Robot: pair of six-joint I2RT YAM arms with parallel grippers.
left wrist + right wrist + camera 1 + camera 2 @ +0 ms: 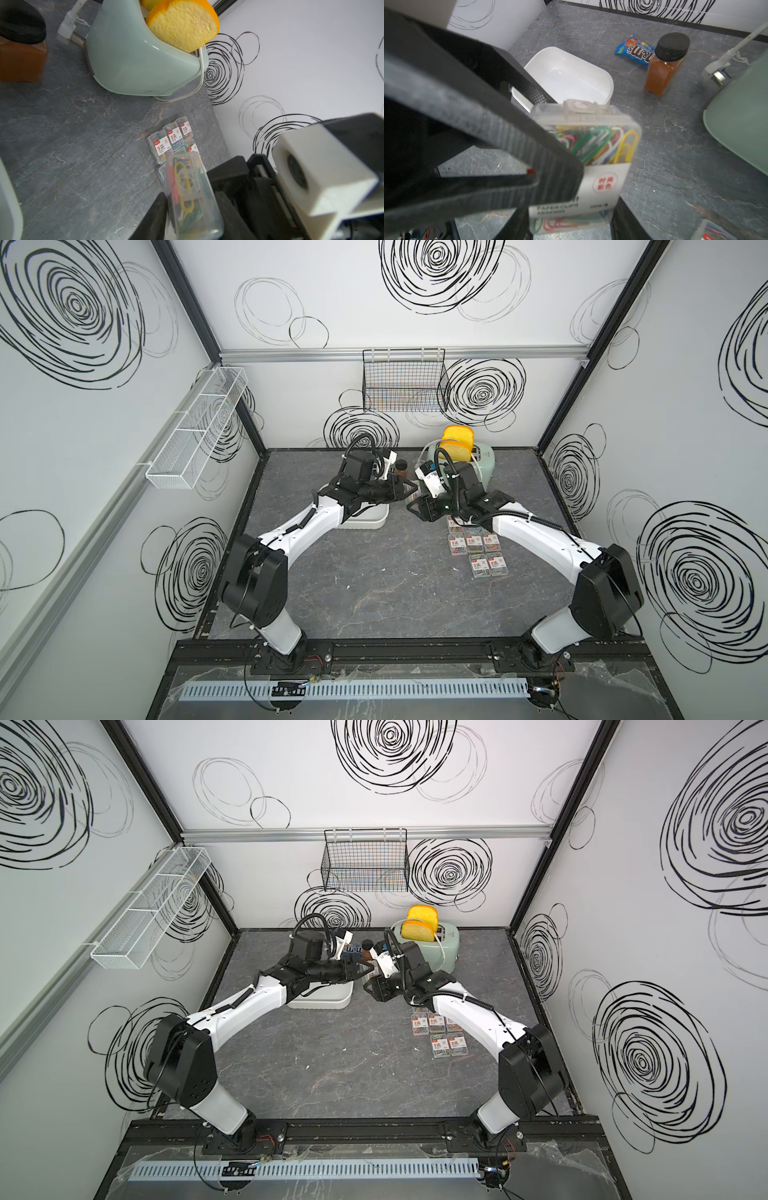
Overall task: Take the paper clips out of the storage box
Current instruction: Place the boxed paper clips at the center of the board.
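One clear case of paper clips (591,155) hangs above the table between both arms. My right gripper (571,220) is shut on its labelled end. My left gripper (192,205) is shut on the same case (191,193), one of its fingers (529,145) lying flat across the case's face. In both top views the two grippers (409,491) (419,506) meet just right of the storage box (365,523). The white storage box (610,83) shows an empty bottom. Several more cases (478,547) (172,139) lie in rows on the table under my right arm.
A mint toaster (457,456) with yellow bread stands at the back, its plug (716,72) on the table. A brown spice jar (664,68) and a blue candy packet (635,49) sit behind the box. A black wire basket (403,381) and a white mesh rack (199,427) hang on the walls.
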